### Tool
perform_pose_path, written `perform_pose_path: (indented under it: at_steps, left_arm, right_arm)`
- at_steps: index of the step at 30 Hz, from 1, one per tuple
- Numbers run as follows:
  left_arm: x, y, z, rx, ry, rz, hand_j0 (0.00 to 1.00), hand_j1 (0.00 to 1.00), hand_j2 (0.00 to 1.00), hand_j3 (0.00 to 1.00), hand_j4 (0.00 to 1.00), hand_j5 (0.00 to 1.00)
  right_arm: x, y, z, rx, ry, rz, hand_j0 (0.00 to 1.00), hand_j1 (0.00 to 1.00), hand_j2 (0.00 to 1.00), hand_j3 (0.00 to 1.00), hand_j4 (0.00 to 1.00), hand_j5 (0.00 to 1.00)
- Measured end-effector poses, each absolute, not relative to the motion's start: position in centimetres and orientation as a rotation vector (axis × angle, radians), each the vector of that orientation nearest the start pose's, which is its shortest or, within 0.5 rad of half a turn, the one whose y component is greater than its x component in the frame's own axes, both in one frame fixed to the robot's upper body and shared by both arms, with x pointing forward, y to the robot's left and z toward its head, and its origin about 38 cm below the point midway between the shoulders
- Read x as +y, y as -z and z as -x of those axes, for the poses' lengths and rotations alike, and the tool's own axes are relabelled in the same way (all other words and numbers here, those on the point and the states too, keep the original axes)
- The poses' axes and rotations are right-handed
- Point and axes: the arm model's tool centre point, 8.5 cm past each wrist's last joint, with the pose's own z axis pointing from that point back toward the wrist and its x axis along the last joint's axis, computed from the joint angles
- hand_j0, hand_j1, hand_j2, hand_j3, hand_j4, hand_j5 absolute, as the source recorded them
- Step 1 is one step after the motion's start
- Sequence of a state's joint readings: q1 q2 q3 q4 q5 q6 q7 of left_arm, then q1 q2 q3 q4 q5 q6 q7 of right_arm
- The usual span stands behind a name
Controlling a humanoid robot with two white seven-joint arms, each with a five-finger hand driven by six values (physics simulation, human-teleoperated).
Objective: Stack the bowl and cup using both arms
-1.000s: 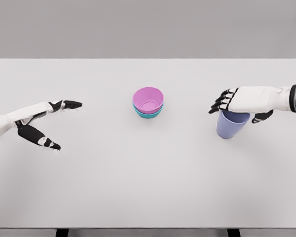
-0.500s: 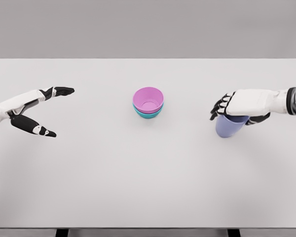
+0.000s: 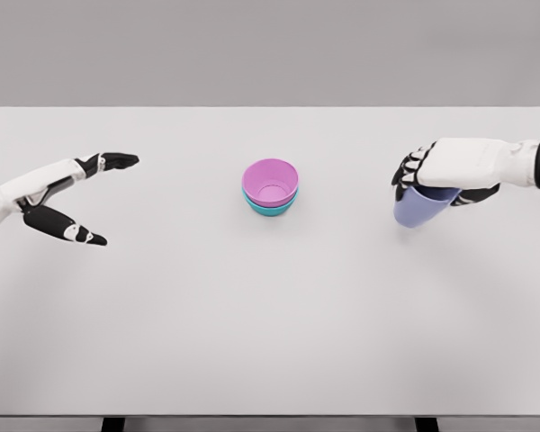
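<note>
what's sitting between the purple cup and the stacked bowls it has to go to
Nothing visible. The right hand grips the purple cup, and only bare white table lies between it and the pink bowl nested in the teal bowl.

- two bowls, a pink bowl (image 3: 270, 183) nested in a teal bowl (image 3: 270, 208);
- one lilac cup (image 3: 416, 211);
- two hands, left hand (image 3: 67, 198), right hand (image 3: 441, 175);
- one white bench (image 3: 252, 315)
</note>
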State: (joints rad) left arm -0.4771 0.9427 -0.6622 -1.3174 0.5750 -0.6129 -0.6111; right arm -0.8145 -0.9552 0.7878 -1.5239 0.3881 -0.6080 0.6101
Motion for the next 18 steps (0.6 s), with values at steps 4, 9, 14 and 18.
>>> perform_pose_path:
  at_steps: [4, 9, 14, 18]
  left_arm:
    - [37.3, -18.8, -40.2, -1.637, 1.259, 0.261, 1.0, 1.0, 1.0, 1.0, 1.0, 1.0]
    - [37.3, -18.9, -40.2, -1.64, 1.258, 0.26, 1.0, 1.0, 1.0, 1.0, 1.0, 1.0]
    - [37.4, -18.9, -40.2, -1.645, 1.253, 0.259, 1.0, 1.0, 1.0, 1.0, 1.0, 1.0]
    - [37.3, -19.0, -40.2, -1.648, 1.253, 0.259, 1.0, 1.0, 1.0, 1.0, 1.0, 1.0]
  right_arm:
    - [-30.4, -26.6, -43.6, 1.696, 3.099, -0.663, 0.65, 0.65, 0.65, 0.65, 0.65, 0.65]
    - [-29.0, -27.4, -44.7, 1.756, 3.048, -0.674, 0.65, 0.65, 0.65, 0.65, 0.65, 0.65]
    - [-27.5, -27.6, -45.3, 1.805, 3.007, -0.654, 0.61, 0.61, 0.61, 0.61, 0.61, 0.61]
    - [-26.3, -27.8, -45.6, 1.83, 2.975, -0.635, 0.6, 0.6, 0.6, 0.6, 0.6, 0.6]
